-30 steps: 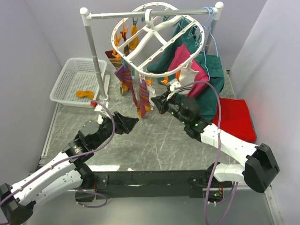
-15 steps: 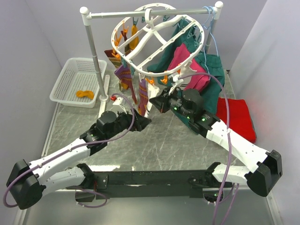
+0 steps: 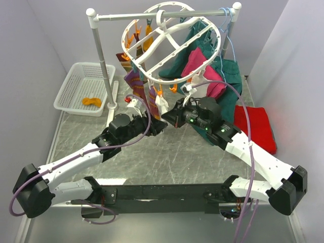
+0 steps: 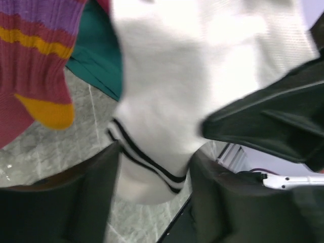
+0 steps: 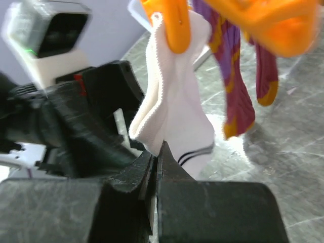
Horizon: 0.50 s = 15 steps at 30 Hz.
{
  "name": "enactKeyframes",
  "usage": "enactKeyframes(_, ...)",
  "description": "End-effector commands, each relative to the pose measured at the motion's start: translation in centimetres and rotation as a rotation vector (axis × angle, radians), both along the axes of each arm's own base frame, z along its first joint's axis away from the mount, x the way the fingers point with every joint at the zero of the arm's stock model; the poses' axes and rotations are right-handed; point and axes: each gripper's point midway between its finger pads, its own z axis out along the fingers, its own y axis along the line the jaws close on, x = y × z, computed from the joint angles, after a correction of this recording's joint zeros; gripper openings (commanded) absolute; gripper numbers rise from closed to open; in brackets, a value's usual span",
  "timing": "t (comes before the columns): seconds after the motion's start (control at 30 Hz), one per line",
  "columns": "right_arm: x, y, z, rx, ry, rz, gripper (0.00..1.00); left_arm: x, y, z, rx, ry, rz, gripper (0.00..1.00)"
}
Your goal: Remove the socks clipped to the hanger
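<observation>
Two thin black stripes on white sock; striped sock maroon, purple, mustard; clip orange; cloth prob. teal.

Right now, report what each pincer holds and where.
The left pincer straddles the white sock at its striped lower end; whether it pinches cannot be told. The right pincer is shut, seemingly empty.

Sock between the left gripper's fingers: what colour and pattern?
White sock, two thin dark stripes near its lower end; clearest in left wrist view.

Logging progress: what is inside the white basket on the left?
Only one small orange item shows on the basket floor; too small to identify. The rack pole hides the basket's right edge.
</observation>
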Motion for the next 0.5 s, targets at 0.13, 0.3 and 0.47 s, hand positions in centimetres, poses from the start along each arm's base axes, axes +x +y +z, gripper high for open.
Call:
enactKeyframes(0.13,-1.5,-0.2,3.8,0.066,-0.042,0.039,0.01,0.2,-0.2,3.4,-0.078,-0.076,0.004,0.06)
enactKeyframes(0.3,-1.2,-0.8,4.5,0.048,-0.062,0.008,0.11,-0.2,0.0,3.5,-0.092,-0.069,0.001,0.01)
enactKeyframes(0.47,-0.3,-1.1,5.0,-0.034,-0.065,-0.056,0.36,-0.9,0.1,3.6,-0.122,-0.057,-0.018,0.01)
